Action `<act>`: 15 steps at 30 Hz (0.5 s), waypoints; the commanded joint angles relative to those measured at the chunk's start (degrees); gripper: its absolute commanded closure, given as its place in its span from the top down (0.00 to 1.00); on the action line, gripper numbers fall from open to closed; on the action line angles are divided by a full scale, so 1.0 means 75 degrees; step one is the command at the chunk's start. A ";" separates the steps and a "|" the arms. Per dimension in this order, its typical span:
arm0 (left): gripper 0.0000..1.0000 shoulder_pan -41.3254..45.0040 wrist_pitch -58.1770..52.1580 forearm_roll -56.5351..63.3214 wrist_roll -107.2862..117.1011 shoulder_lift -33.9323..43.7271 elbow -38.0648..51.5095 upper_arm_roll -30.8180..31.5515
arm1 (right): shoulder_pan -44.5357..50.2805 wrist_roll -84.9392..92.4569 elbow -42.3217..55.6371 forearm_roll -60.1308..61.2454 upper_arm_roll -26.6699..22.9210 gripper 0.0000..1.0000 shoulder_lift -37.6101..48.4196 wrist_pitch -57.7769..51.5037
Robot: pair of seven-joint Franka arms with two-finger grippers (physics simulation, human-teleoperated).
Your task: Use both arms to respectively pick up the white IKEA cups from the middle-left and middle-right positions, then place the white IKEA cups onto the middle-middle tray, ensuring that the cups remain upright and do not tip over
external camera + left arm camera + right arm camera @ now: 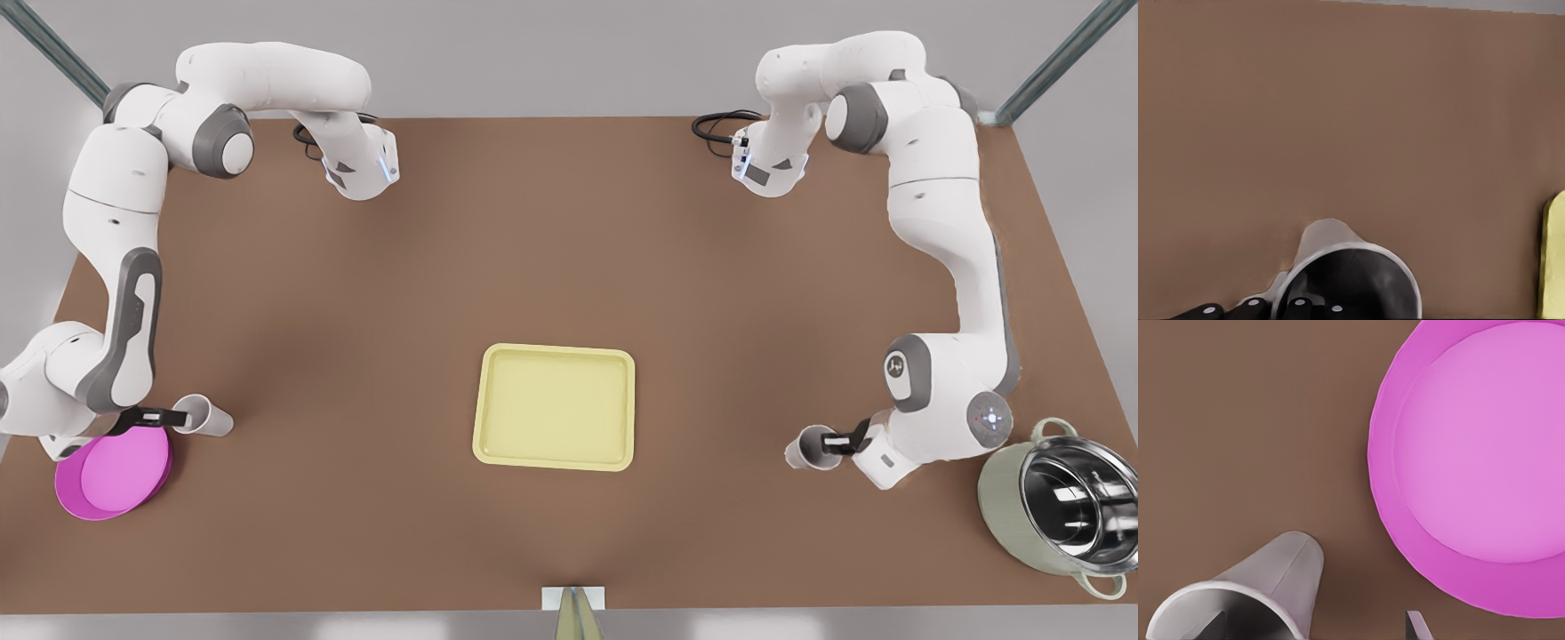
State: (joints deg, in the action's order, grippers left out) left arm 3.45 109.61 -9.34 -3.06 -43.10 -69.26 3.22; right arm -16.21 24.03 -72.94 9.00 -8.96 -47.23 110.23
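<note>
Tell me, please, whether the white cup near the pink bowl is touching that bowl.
Apart. The right wrist view shows a strip of bare brown table between the cup and the pink bowl.

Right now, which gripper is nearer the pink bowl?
The right gripper: it sits at a white cup just beside the pink bowl. The left gripper is across the tray, at the other cup.

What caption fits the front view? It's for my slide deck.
Right gripper at one white cup, left gripper at the other cup, yellow tray between.
</note>
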 commanded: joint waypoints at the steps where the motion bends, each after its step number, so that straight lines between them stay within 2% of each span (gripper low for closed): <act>1: 0.21 0.0862 -0.0423 -0.0044 0.5924 0.0005 0.0187 0.0051 | 0.0006 0.0476 -0.0048 -0.0017 -0.0001 1.00 -0.0007 0.0290; 7: 0.21 0.2482 0.0784 -0.0056 0.7803 -0.0510 0.0223 0.0274 | 0.0006 0.0476 -0.0224 0.0018 0.0011 1.00 -0.0054 0.0443; 10: 0.21 0.2564 0.1194 -0.0068 0.7838 -0.0757 0.0246 0.0461 | 0.0006 0.0476 -0.0282 0.0007 0.0022 0.98 -0.0195 0.0595; 11: 0.21 0.2564 0.1206 -0.0068 0.7826 -0.0803 0.0258 0.0473 | 0.0006 0.0487 -0.0271 0.0007 0.0022 0.76 -0.0207 0.0595; 12: 0.21 0.2564 0.1429 -0.0079 0.7838 -0.0862 0.0246 0.0579 | 0.0017 0.0593 -0.0271 0.0007 0.0022 0.65 -0.0207 0.0595; 13: 0.21 0.2575 0.1499 -0.0079 0.7838 -0.0921 0.0246 0.0602 | 0.0029 0.0593 -0.0271 -0.0005 0.0022 0.61 -0.0207 0.0595; 15: 0.21 0.2587 0.1780 -0.0079 0.7850 -0.1085 0.0246 0.0743 | 0.0064 0.0593 -0.0271 -0.0052 0.0046 0.47 -0.0183 0.0595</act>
State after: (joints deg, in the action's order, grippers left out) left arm 22.83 118.24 -9.70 29.39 -50.97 -67.51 8.42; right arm -15.76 26.33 -75.00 9.05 -8.69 -48.69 114.04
